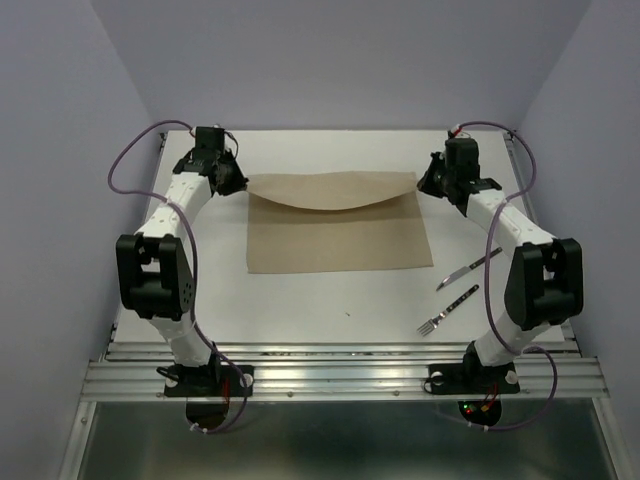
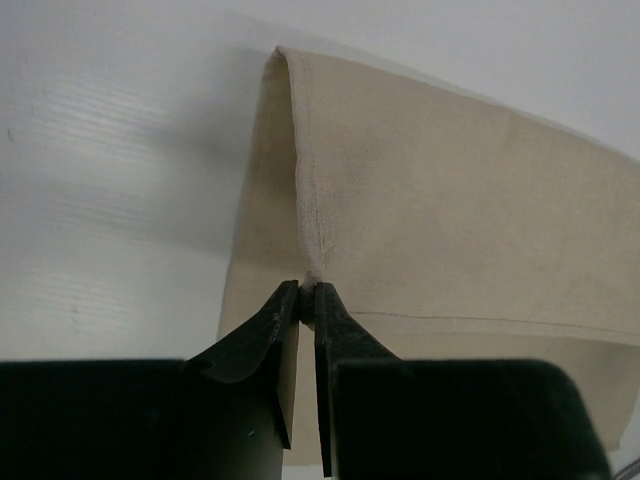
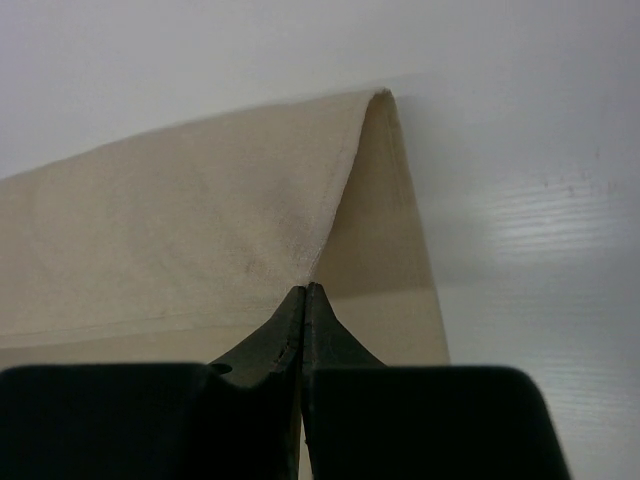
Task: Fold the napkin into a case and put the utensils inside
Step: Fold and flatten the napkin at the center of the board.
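Cutlery: dark-handled silver fork (image 1: 447, 309) and silver knife (image 1: 468, 268) lie right of cloth.
Cloth: plain beige-tan square napkin (image 1: 340, 240), laid centrally, far edge lifted, sagging.
Left gripper (image 2: 308, 290): pinched tight on far-left corner.
Right gripper (image 3: 304, 290): likewise, far-right corner.
Advice: carry both corners level, hem taut.

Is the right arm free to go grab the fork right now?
Probably not yet: the right hand is shut on a napkin corner, though nothing covers the fork.
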Motion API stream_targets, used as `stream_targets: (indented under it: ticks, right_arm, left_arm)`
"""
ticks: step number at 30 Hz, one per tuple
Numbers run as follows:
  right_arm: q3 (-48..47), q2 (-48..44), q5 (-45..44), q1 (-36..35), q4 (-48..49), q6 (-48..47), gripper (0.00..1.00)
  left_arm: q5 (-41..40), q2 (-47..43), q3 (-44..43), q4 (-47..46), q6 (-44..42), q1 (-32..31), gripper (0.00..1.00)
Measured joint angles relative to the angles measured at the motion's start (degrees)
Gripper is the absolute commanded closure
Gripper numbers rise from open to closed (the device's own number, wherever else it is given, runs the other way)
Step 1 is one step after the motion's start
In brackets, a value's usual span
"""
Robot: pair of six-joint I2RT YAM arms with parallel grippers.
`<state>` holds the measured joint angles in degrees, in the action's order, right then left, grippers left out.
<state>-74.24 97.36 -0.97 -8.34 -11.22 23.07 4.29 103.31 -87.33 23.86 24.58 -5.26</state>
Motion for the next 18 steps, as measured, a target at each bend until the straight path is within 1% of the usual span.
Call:
stream_targets:
  ticks: [3, 7, 12, 18]
  right_arm:
    - [5.46, -4.46, 0.81, 0.0, -0.15, 0.57, 0.99]
    - [13.22, -9.05, 2.14, 0.0, -0.02, 1.46, 0.99]
    - [21.27, -12.57, 3.15, 0.0, -0.98, 2.49, 0.99]
    - [25.35, -17.11, 3.15, 0.0, -1.62, 3.37, 0.99]
  left_arm:
    - [0.2, -6.73, 8.17, -1.6, 0.5, -0.31, 1.0]
    - [0.83, -12.74, 16.96, -3.63, 1.7, -0.44, 1.0]
    - [1.36, -16.7, 25.22, -5.4, 2.91, -0.81, 1.0]
    - [1.51, -20.09, 32.33, -6.58, 3.63, -1.07, 1.0]
